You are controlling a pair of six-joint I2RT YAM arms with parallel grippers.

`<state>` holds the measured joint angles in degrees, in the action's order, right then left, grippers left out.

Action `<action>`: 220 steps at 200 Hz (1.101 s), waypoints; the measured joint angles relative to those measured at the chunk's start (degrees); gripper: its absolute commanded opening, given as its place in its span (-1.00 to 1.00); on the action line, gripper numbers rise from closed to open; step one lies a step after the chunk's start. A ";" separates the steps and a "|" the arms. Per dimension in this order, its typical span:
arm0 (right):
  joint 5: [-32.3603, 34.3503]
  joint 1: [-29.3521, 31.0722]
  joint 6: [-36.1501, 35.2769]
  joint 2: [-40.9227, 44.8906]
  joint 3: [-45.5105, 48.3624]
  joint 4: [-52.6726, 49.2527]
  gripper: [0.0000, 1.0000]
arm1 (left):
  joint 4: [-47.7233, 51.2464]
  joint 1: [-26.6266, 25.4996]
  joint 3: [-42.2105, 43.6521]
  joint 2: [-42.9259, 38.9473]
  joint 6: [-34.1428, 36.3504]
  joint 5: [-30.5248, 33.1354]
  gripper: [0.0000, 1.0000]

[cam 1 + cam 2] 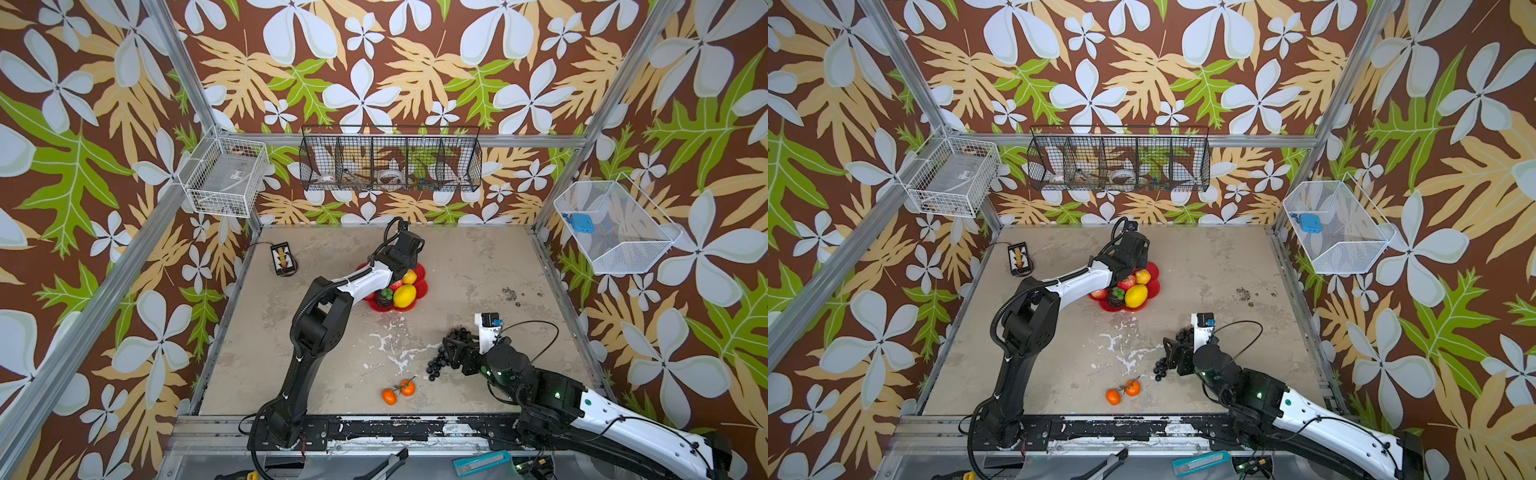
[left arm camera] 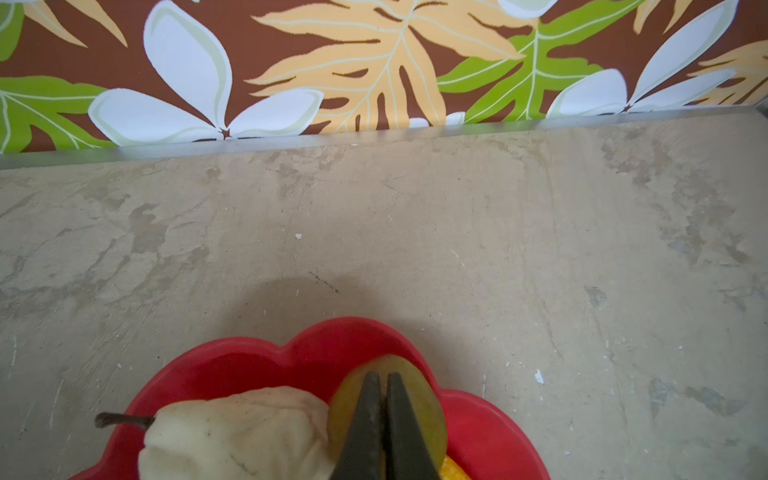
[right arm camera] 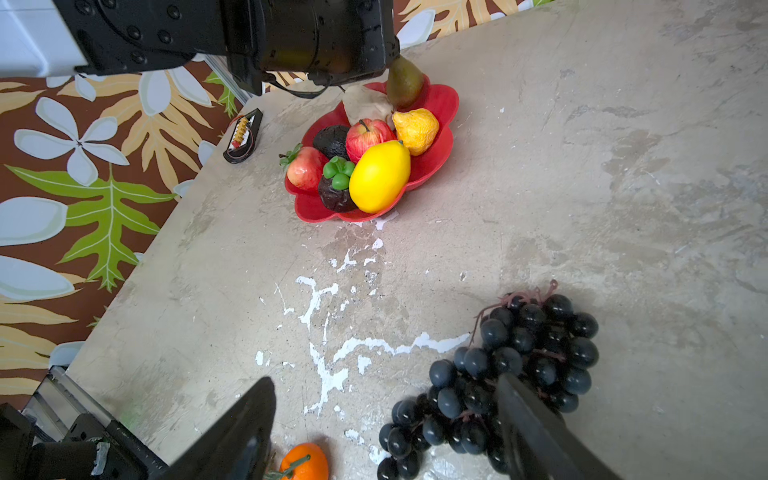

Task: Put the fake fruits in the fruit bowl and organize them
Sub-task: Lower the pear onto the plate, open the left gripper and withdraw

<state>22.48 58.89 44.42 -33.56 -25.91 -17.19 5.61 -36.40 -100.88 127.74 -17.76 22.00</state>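
Black fingers (image 2: 365, 415) of the left gripper (image 2: 383, 374) are pressed together above the far side of the red fruit bowl (image 2: 249, 365), right in front of a green pear (image 3: 404, 81). I cannot tell whether they pinch it. A beige pear (image 2: 232, 432) lies just beside them in the bowl, its stem pointing away from the fingers.

The right gripper (image 3: 384, 382) stands wide apart, clamped on nothing, and one finger reaches over the grape bunch (image 3: 519, 353). The bunch lies on the table, well apart from the bowl. In both top views it runs roughly front to back, with the stem end toward the back wall and the narrow tip toward the two oranges (image 1: 399, 390) near the front edge.
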 measured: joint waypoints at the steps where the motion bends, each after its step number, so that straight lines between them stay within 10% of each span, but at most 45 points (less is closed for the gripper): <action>1: 0.00 0.00 -0.02 -0.02 0.00 -0.02 0.65 | 0.02 0.00 0.00 0.04 0.00 0.00 -1.00; 165: -0.07 0.00 -0.59 -3.61 -0.13 0.02 0.65 | 6.60 0.13 -2.91 -2.97 -0.24 -3.82 0.09; 220: -3.45 0.00 -0.74 -5.66 -0.15 0.07 0.58 | 0.98 0.11 24.63 -25.99 -5.53 -9.62 0.11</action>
<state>19.03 58.89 43.68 -39.22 -26.06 -17.12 6.59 -36.29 -76.25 101.75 -23.29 12.38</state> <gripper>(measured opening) 0.801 0.556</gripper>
